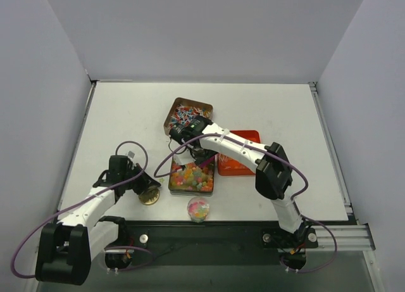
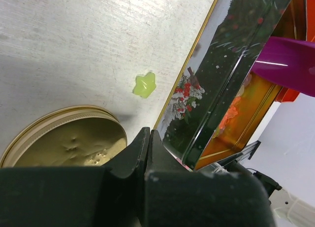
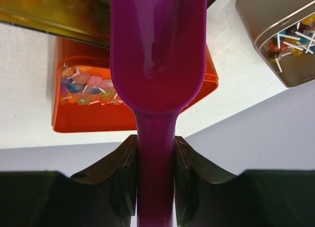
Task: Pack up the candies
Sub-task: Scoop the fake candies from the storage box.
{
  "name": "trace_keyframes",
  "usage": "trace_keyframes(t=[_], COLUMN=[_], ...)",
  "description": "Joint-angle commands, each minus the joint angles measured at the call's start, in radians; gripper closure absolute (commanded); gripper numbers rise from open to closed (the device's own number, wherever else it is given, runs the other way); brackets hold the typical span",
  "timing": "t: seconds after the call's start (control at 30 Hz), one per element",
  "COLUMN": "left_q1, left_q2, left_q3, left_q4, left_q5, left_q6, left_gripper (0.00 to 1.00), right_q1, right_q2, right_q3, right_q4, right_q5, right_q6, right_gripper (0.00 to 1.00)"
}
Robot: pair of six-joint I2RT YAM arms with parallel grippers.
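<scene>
Overhead, right arm [image 1: 237, 147] bent over candies [image 1: 191, 175], right tool [image 3: 156, 155] gripping purple scoop [image 3: 157, 64], left tool [image 2: 147, 138] clenched beside gold lid [image 2: 64, 138]

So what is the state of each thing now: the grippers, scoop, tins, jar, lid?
Left gripper: shut, empty.
Right gripper: shut on scoop.
Scoop: held by its handle.
Candy tin: open, full of candies.
Lollipop tin: open.
Jar: open, candies inside.
Lid: off the jar, lying flat.
Green candy: loose, outside the tin.
</scene>
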Motion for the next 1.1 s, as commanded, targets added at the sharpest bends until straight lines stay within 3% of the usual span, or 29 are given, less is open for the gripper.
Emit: trace_keyframes(t=[0.0, 0.17, 0.57, 1.07], left_q1=[-0.009, -0.018, -0.023, -0.023], left_q2=[-0.013, -0.004, 0.010, 0.016], left_q3=[-0.010, -0.008, -0.011, -0.013], left_q4=[0.036, 0.042, 0.062, 0.103], left_q5=[-0.007, -0.010, -0.010, -0.010], left_q6=[-0.012, -0.002, -0.007, -0.019], left_gripper=[1.00, 1.00, 1.00, 1.00], right_q1=[0.014, 0.016, 0.069, 0.178], right_q2=[0.052, 0.039, -0.050, 0.011], right_q3=[0.036, 0.001, -0.211, -0.171], right_q4=[-0.014, 0.039, 0.182, 0.196], right_q5=[0.046, -0.001, -0.055, -0.077], right_q6=[0.091, 0.092, -0.092, -0.105], right_gripper=[1.00, 1.00, 1.00, 1.00])
